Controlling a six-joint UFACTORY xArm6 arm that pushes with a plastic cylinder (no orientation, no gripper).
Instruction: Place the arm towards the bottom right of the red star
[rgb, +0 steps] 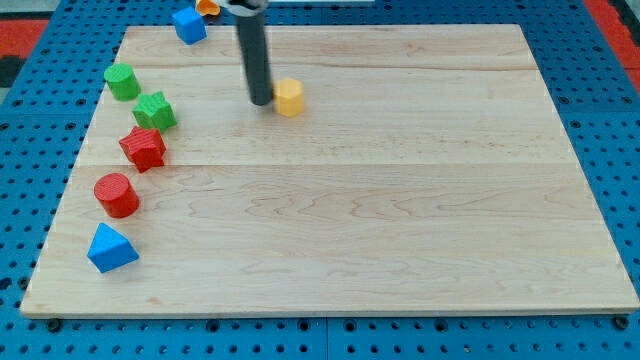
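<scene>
One red star (143, 148) at the view's left, well apart from my tip (261, 101); no hand visible.

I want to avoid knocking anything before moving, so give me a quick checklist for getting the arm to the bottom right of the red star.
1. My tip visible: ok, at the view's top, just left of the yellow block.
2. Red star located: ok, near the board's left edge.
3. Spot to the star's lower right free: ok, bare wood.
4. Straight path there free of blocks: ok.
5. Green star and red cylinder close to target: not ok, keep off them.
6. Tip touching yellow block: cannot tell.
</scene>
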